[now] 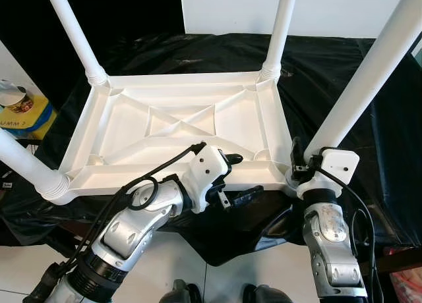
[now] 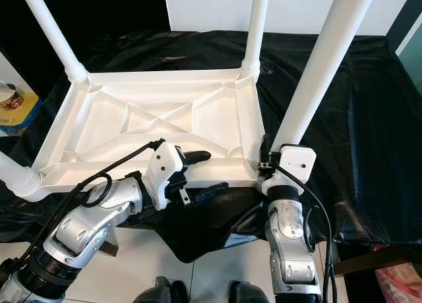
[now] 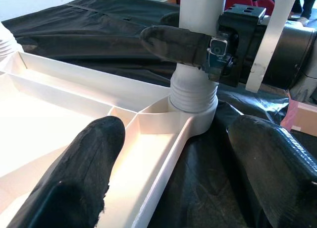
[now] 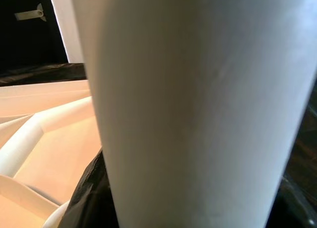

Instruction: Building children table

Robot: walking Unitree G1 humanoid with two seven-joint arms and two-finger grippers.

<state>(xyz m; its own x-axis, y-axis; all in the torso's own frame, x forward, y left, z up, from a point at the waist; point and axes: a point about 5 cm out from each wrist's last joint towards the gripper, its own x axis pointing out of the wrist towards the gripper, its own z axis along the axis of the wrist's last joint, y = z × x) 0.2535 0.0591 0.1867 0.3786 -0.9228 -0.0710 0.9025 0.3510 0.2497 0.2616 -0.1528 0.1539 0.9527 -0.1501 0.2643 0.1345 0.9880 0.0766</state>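
Observation:
A white plastic table top (image 1: 178, 125) lies upside down on a black cloth, with a white leg standing up at each corner. My left gripper (image 1: 242, 176) is open at the near rim, one finger (image 3: 84, 173) over the ribbed underside and the other finger (image 3: 277, 158) outside over the cloth. My right gripper (image 1: 298, 159) is shut on the near right leg (image 1: 369, 72) just above its threaded socket (image 3: 193, 96). That leg leans up to the right. The right wrist view has the leg (image 4: 198, 104) pressed close to the lens.
The black cloth (image 1: 330, 66) covers the work surface and hangs over its front edge. A yellow object with a cup on it (image 1: 20, 105) sits at the far left. A white panel (image 1: 330, 6) stands behind. White floor tiles lie below.

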